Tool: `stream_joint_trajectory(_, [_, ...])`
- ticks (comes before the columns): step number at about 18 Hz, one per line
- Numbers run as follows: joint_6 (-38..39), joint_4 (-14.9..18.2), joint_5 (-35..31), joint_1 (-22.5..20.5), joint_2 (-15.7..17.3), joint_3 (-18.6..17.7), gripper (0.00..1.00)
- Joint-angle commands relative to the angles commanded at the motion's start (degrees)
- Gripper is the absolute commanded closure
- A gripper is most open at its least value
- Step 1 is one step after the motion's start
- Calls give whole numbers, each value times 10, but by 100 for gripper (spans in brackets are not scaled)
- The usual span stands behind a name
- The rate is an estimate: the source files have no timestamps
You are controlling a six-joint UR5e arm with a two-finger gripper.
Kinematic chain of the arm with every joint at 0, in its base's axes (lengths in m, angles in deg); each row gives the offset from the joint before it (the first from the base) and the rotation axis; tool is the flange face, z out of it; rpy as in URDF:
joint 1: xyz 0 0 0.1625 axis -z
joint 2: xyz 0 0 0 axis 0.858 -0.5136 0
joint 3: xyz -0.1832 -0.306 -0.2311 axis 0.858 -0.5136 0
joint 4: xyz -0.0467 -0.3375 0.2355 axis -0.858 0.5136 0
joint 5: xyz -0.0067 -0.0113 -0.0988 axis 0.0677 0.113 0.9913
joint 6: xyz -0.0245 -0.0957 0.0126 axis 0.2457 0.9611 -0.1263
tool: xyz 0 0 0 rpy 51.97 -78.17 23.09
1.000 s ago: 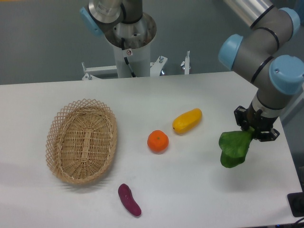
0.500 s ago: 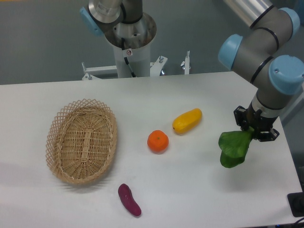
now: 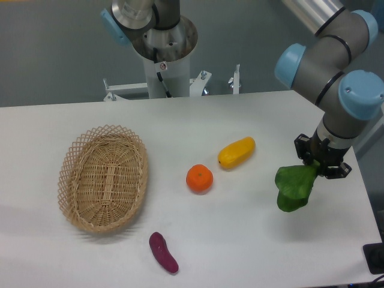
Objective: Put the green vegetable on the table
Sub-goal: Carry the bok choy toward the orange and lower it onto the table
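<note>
The green vegetable (image 3: 294, 188) is a dark-green leafy toy hanging at the right side of the white table (image 3: 252, 240). My gripper (image 3: 317, 170) is shut on its stem end, which is hidden between the fingers. The leaves droop down and to the left below the gripper, low over the tabletop; I cannot tell whether they touch it.
A yellow oblong fruit (image 3: 236, 152) and an orange (image 3: 199, 179) lie left of the vegetable. A purple piece (image 3: 163, 252) lies near the front edge. A wicker basket (image 3: 103, 178) stands at the left. The table's right edge is close to the gripper.
The gripper and the vegetable have barely moved. Everything else stays where it was.
</note>
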Motion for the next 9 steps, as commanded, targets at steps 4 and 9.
stream_joint_trajectory(4, [-3,-4,3,1,48,-64,85])
stream_joint_trajectory(9, [-4,-56,5,17,121,-188,85])
